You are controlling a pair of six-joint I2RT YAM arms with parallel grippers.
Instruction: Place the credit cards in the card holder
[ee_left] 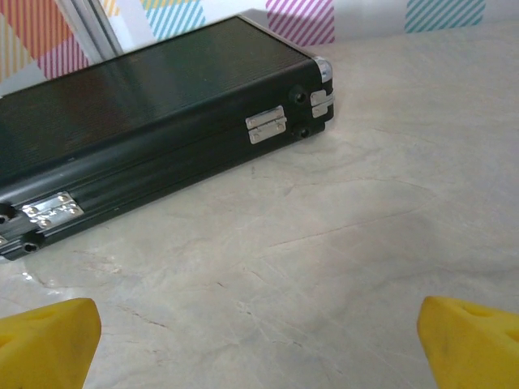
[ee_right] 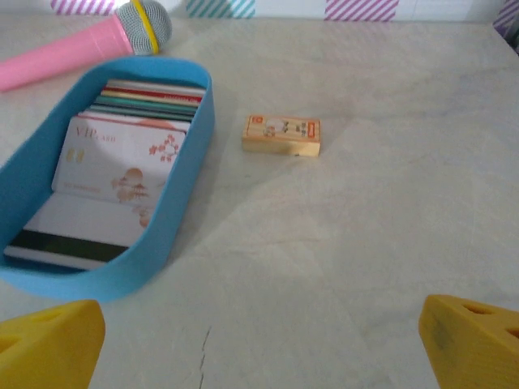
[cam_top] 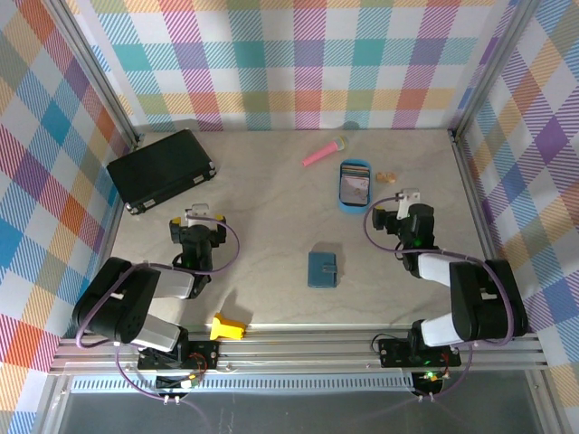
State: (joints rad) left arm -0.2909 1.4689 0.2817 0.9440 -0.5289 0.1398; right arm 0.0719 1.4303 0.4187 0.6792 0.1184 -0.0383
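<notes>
overhead, closed card holder (cam_top: 322,268); right wrist reads credit cards (ee_right: 113,154) in tray (ee_right: 188,182).

We find bare bench (cam_top: 271,217) on every side of the card holder (cam_top: 322,268), open to approach from any direction. Beyond it stands the blue tray (cam_top: 354,185), with a pink microphone (cam_top: 324,151) and a small wooden block (cam_top: 387,176) close by. Well to its far left, a black case (cam_top: 161,169) fills the corner of the bench.
</notes>
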